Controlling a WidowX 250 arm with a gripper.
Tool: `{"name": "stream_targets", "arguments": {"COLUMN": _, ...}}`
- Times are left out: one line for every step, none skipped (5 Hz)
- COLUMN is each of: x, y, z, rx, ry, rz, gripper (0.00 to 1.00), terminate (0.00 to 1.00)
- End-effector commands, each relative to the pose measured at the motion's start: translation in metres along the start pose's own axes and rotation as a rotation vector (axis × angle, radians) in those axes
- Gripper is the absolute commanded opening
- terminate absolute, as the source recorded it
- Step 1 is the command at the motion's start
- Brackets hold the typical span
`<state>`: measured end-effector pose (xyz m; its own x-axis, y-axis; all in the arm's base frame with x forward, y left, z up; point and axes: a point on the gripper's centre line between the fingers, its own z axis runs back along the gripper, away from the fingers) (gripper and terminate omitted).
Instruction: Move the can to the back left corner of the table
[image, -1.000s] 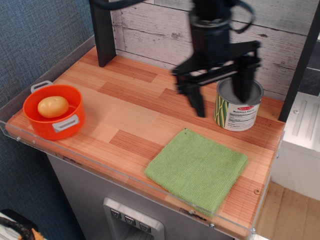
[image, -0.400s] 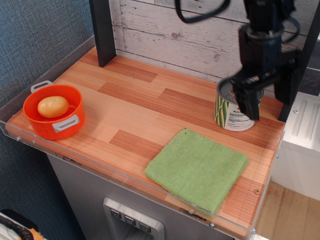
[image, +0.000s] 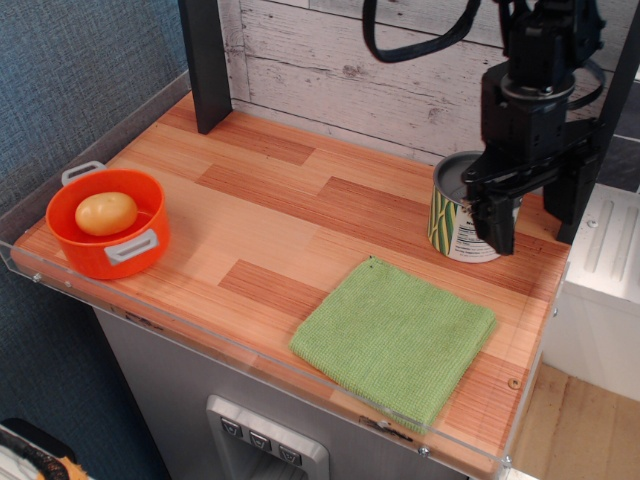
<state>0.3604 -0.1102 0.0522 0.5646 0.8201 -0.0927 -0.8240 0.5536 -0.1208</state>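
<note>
The can (image: 458, 220) stood near the table's (image: 280, 215) back right corner; the gripper (image: 528, 222) hung wide open there — holding nothing.

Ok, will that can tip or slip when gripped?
The can stands upright and is short and wide, so tipping seems unlikely. Its smooth metal and label could slip a little under the gripper. If full, it is probably heavy for its size.

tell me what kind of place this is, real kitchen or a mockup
Probably a lab mock-up of a kitchen counter: a wood-plank table edged with a clear acrylic rim, a whitewashed plank backdrop, and a robot end effector at a can.
</note>
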Motion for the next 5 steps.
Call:
{"name": "stream_targets", "arguments": {"x": 0.051, "y": 0.001, "z": 0.013, "rx": -0.024, "ry": -0.026, "rz": 0.11, "gripper": 1.0, "terminate": 0.0}}
{"name": "stream_targets", "arguments": {"x": 0.064, "y": 0.01, "z": 0.012, "rx": -0.011, "ry": -0.022, "rz": 0.146, "gripper": 1.0, "terminate": 0.0}}
{"name": "stream_targets", "arguments": {"x": 0.081, "y": 0.025, "z": 0.011, "rx": 0.006, "ry": -0.03, "rz": 0.15, "gripper": 1.0, "terminate": 0.0}}
{"name": "stream_targets", "arguments": {"x": 0.104, "y": 0.045, "z": 0.015, "rx": 0.003, "ry": -0.061, "rz": 0.152, "gripper": 1.0, "terminate": 0.0}}
{"name": "stream_targets", "arguments": {"x": 0.126, "y": 0.061, "z": 0.018, "rx": 0.009, "ry": -0.077, "rz": 0.158, "gripper": 1.0, "terminate": 0.0}}
